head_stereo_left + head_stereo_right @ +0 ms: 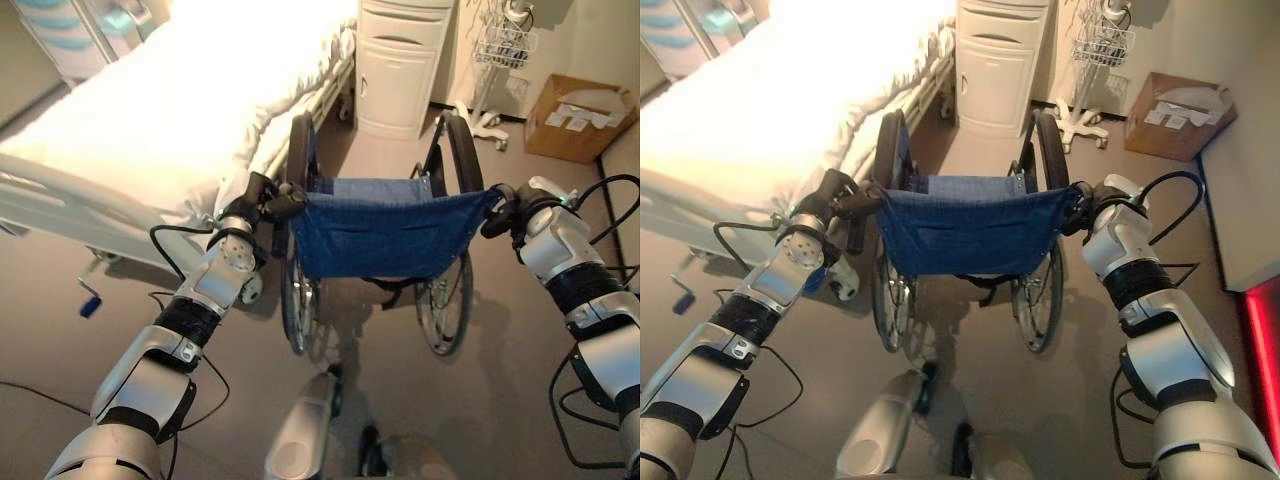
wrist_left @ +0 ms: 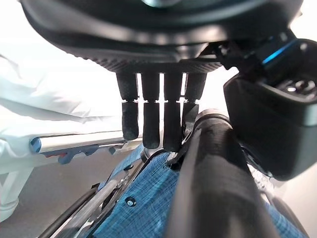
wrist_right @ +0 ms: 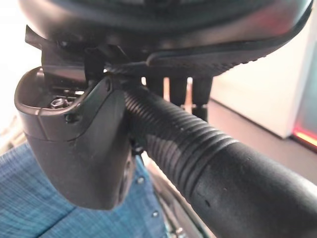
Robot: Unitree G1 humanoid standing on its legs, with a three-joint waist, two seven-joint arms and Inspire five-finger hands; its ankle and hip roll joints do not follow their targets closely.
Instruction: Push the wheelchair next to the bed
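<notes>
White cabinet (image 1: 397,70), wire-basket stand (image 1: 497,60), cardboard box (image 1: 578,117) beyond.

wheelchair (image 1: 385,235): centre of floor, seen from behind, blue fabric backrest, big spoked wheels either side
left hand (image 1: 262,203): at left push handle, fingers curled round it
right hand (image 1: 503,208): at right push handle, dark fingers wrapped on the grip
bed (image 1: 170,110): just left of wheelchair, white bedding, side rail along near edge
cabinet (image 1: 400,65): white, past the wheelchair, beside head end of bed
cardboard box (image 1: 580,117): on floor, far right, open top
wire basket stand (image 1: 498,50): between cabinet and box, wheeled base
floor (image 1: 500,400): grey
</notes>
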